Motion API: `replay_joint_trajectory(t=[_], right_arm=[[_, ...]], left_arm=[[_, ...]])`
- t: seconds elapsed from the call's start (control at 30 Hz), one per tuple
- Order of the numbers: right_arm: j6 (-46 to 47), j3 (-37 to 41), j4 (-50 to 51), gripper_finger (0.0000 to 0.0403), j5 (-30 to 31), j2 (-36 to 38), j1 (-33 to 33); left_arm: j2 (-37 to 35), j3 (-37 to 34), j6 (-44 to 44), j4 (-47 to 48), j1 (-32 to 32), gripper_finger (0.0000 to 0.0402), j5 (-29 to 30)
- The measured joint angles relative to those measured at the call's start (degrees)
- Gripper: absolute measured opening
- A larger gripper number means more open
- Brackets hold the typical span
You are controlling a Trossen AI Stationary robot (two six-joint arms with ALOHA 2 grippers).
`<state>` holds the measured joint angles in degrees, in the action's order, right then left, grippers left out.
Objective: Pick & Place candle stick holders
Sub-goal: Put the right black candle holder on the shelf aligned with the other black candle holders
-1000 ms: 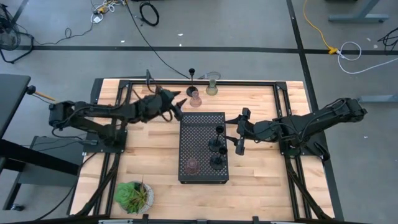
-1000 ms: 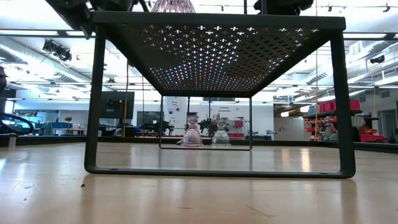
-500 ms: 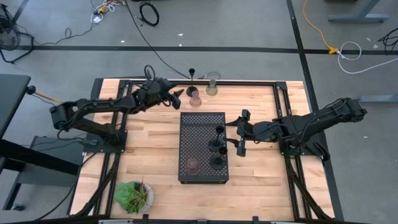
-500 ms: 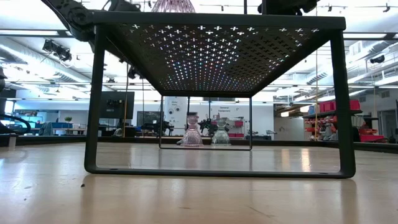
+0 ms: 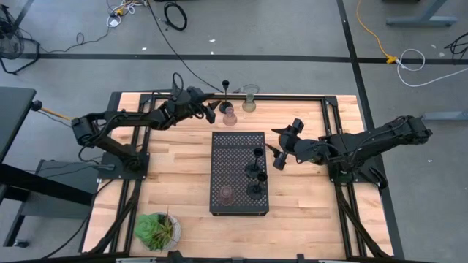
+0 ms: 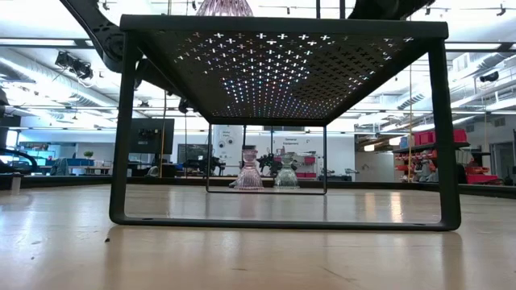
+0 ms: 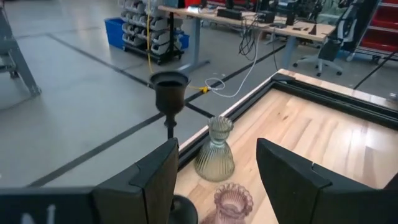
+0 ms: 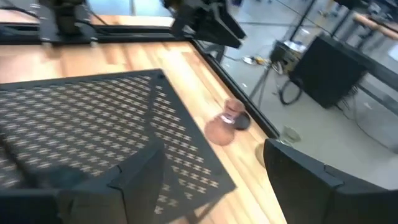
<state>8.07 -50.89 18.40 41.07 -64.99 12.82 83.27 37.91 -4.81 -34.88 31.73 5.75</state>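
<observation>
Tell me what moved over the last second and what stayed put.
The left gripper swung from the tray's far-left corner toward the three candle holders at the table's far edge, jaws open and empty. The right gripper turned and lifted slightly beside the tray, empty. All holders, the tray and the plant stayed put.

A large black perforated metal tray [image 6: 282,60] stands on legs on the pale wooden desk [image 6: 242,258]. Beyond it, far back, a pinkish ribbed glass candle holder [image 6: 248,173] stands just beside a clear greenish glass one [image 6: 285,174]. Another pinkish glass holder [image 6: 219,7] sits on top.
</observation>
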Motion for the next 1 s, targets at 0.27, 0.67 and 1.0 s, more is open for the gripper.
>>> replay_joint_trajectory(t=[0.27, 0.67, 1.0], right_arm=[[-0.19, 0.0, 1.54, 0.0272, -2.01, 0.04, -4.28], [-2.54, 0.0, 0.71, 0.0272, -4.06, 0.09, -8.5], [-3.36, 0.0, 0.69, 0.0272, -4.57, 0.09, -9.79]], left_arm=[[3.53, 0.08, -0.21, -3.86, 3.34, 0.022, -2.24], [12.68, 6.82, 0.68, -4.01, 7.33, 0.022, -8.45], [19.91, 13.1, 2.11, -3.67, 7.76, 0.022, -9.88]])
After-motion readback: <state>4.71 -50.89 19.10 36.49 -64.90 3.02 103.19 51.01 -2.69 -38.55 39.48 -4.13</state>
